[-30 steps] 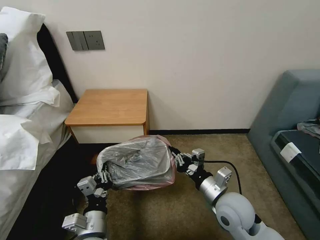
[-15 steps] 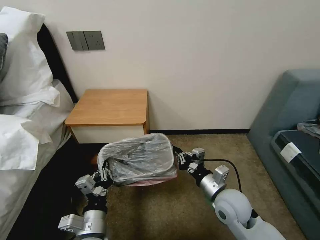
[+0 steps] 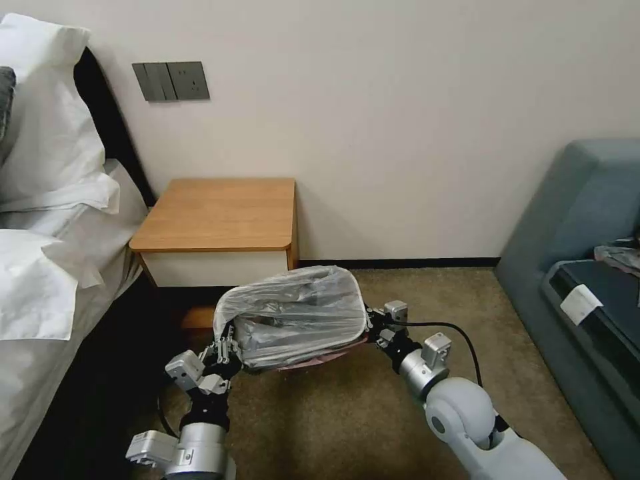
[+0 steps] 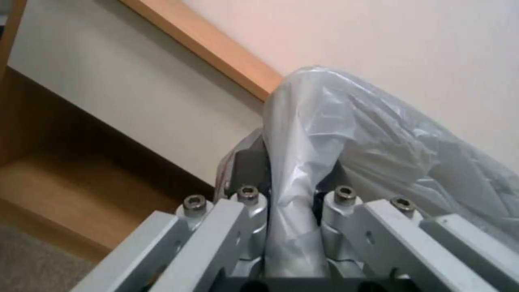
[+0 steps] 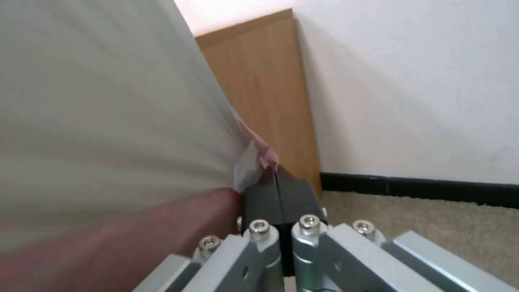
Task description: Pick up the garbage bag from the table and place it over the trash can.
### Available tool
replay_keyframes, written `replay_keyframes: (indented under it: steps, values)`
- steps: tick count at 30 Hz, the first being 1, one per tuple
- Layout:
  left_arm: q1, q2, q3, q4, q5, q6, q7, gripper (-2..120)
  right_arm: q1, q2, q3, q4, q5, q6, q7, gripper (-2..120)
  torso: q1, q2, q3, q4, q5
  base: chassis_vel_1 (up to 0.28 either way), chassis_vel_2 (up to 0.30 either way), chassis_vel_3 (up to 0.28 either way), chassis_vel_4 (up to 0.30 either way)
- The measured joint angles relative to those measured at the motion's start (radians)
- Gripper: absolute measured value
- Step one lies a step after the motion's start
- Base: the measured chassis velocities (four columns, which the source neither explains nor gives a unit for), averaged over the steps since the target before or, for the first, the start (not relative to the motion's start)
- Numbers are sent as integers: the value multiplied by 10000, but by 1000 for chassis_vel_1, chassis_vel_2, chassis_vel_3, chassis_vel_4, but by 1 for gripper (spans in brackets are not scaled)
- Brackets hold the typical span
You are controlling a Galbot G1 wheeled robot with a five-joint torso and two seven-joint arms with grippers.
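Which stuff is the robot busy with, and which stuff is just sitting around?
Busy with:
- garbage bag, stretched between both grippers
- left gripper, shut on the bag
- right gripper, shut on the bag

Just sitting around:
- table, bare
- pillows
- wall sockets
- grey sofa

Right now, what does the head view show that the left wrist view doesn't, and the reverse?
Head view alone: both arms holding the garbage bag stretched between them above the carpet, the right gripper at one end and the left gripper at the other, plus the bed, the wall switch plate and the sofa.
Left wrist view alone: the left gripper's fingers clamped on a fold of bag, and the table's low shelf.
Both: the bag and the table against the wall.
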State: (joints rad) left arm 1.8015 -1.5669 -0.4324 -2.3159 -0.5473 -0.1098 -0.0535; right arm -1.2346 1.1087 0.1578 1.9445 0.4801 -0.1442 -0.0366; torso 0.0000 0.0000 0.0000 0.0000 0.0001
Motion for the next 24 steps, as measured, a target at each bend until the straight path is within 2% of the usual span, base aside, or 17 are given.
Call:
replay_keyframes:
  steps: [5, 7, 9, 10, 12, 13, 15, 17, 18, 19, 22, 24]
  values:
    - [-56, -39, -47, -43, -11, 68, -102, 7, -10, 38, 27, -120, -446, 115, -131, -1, 0, 0, 0, 1, 0, 0, 0, 0, 0]
    - [-124, -42, -135, -52, -28, 119, -160, 7, -107, 27, 77, -130, -784, 222, -239, 3, 0, 0, 0, 1, -1, 0, 0, 0, 0]
    - [-260, -22, -320, -52, -36, 221, -300, 7, -394, -66, 199, -129, -1313, 467, -436, 13, 0, 0, 0, 1, -1, 0, 0, 0, 0]
    - [-260, -22, -320, -52, -36, 221, -300, 7, -394, -66, 199, -129, -1313, 467, -436, 13, 0, 0, 0, 1, -1, 0, 0, 0, 0]
    - [-381, 5, -482, -52, -52, 366, -498, 7, -697, -208, 394, -120, -1931, 756, -739, 23, 0, 0, 0, 0, -2, 0, 0, 0, 0]
    - [-381, 5, -482, -52, -52, 366, -498, 7, -697, -208, 394, -120, -1931, 756, -739, 23, 0, 0, 0, 0, -2, 0, 0, 0, 0]
    - [-477, 7, -575, -30, -53, 519, -727, 7, -999, -372, 601, -72, -2696, 1090, -1120, 34, 0, 0, 0, 0, 1, 0, 0, 0, 0]
    - [-497, 6, -587, -22, -53, 607, -829, 7, -1095, -433, 676, -42, -2957, 1217, -1267, 37, 0, 0, -1, -1, -2, 0, 0, 0, 0]
    - [-517, 1, -604, -13, -51, 735, -985, 7, -1262, -553, 777, 9, -3333, 1393, -1479, 46, 0, 0, 0, -1, -1, 0, 0, 0, 0]
    - [-517, 1, -604, -13, -51, 735, -985, 7, -1262, -553, 777, 9, -3333, 1393, -1479, 46, 0, 0, 0, -1, -1, 0, 0, 0, 0]
    - [-542, 0, -629, 0, 8, 980, -1326, 7, -1539, -695, 971, 156, -3593, 1637, -1580, 59, 0, 0, 0, 0, 0, 0, 0, 0, 0]
    - [-544, 1, -632, 23, 77, 1051, -1413, 7, -1610, -709, 1092, 249, -3651, 1706, -1588, 63, 0, 0, 0, 0, 0, 0, 0, 0, 0]
